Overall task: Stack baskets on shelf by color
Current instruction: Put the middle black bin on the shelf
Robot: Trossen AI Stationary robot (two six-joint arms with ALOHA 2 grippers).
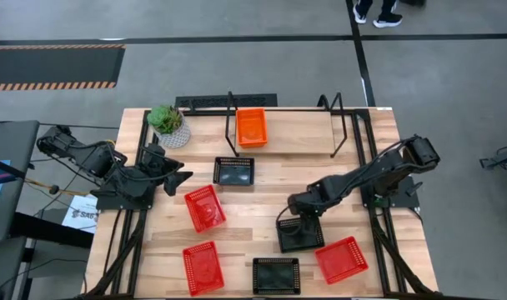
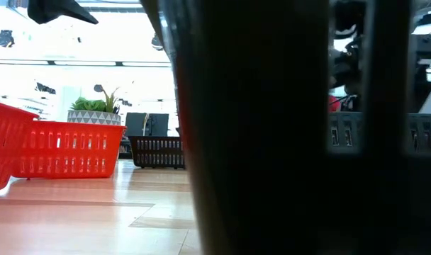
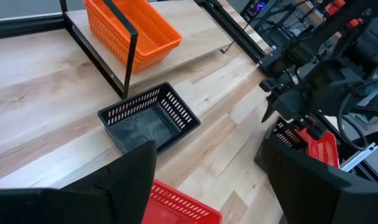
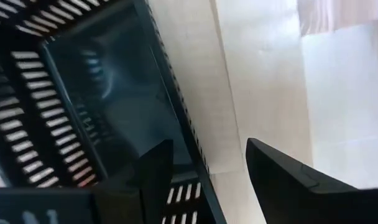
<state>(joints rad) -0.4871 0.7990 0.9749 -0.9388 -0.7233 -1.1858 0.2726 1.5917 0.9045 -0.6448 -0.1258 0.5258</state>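
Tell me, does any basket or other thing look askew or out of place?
Nothing looks spilled or damaged. The loose baskets lie scattered at mixed angles: the red basket by the left hand sits clearly skewed. Only a stack of orange baskets is on the shelf. The right hand straddles a black basket's rim.

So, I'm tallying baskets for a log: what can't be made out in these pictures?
1. High view: the orange stack on the shelf is seen from straight above, so how many baskets are in it is hidden.
2. Low view: a dark shape near the lens blocks the table's right side.
3. Right wrist view: the right gripper straddles a black basket wall; contact is unclear.
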